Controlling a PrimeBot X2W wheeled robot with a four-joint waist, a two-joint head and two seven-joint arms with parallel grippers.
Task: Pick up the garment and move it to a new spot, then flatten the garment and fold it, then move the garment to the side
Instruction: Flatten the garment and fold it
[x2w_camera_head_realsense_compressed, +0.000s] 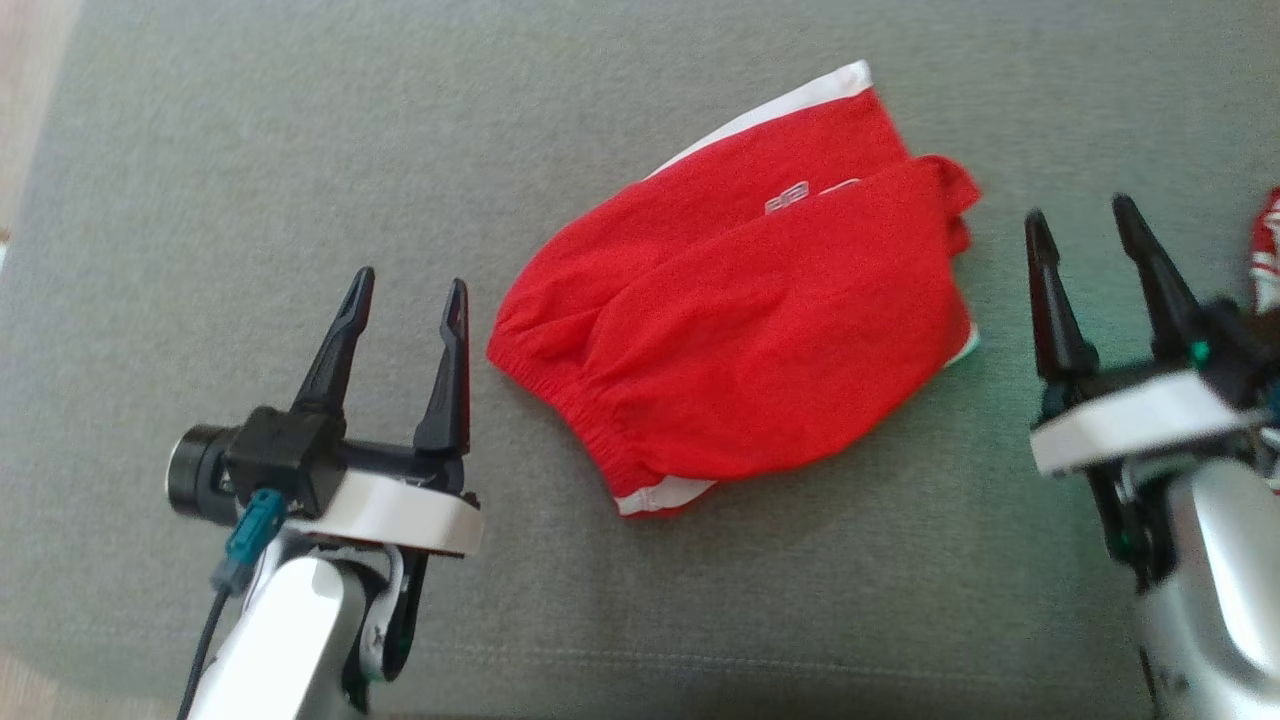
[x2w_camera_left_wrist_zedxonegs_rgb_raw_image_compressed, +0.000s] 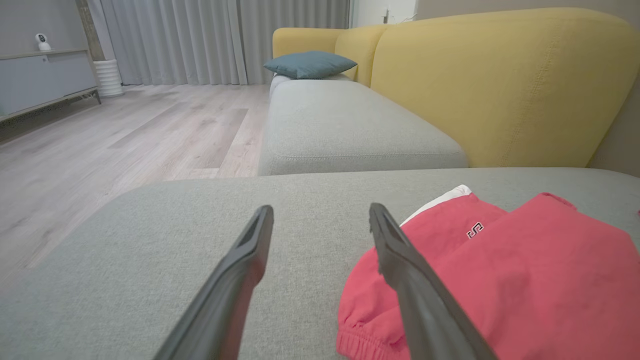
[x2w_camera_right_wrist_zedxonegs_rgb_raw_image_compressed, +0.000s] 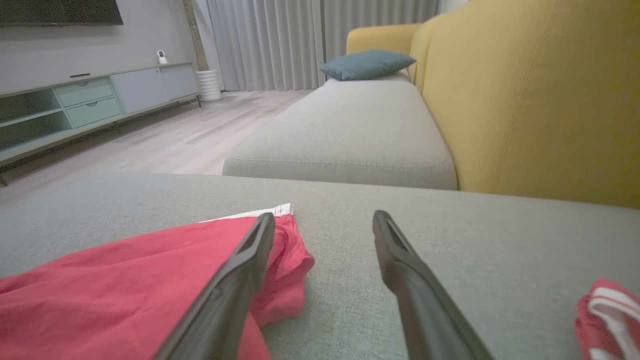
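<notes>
Standing wide open and empty, left tool (x2w_camera_head_realsense_compressed: 411, 280) and right tool (x2w_camera_head_realsense_compressed: 1078, 208) flank the folded red cloth garment (x2w_camera_head_realsense_compressed: 740, 330).

The head camera looks steeply down from close above the grey cushion (x2w_camera_head_realsense_compressed: 200, 200). Both wrist cameras sit low near that surface, facing along it toward the yellow sofa back (x2w_camera_left_wrist_zedxonegs_rgb_raw_image_compressed: 500, 85). All three share the red garment (x2w_camera_head_realsense_compressed: 740, 330). A red scrap (x2w_camera_right_wrist_zedxonegs_rgb_raw_image_compressed: 607, 315) is perhaps the one at the head view's right edge.
</notes>
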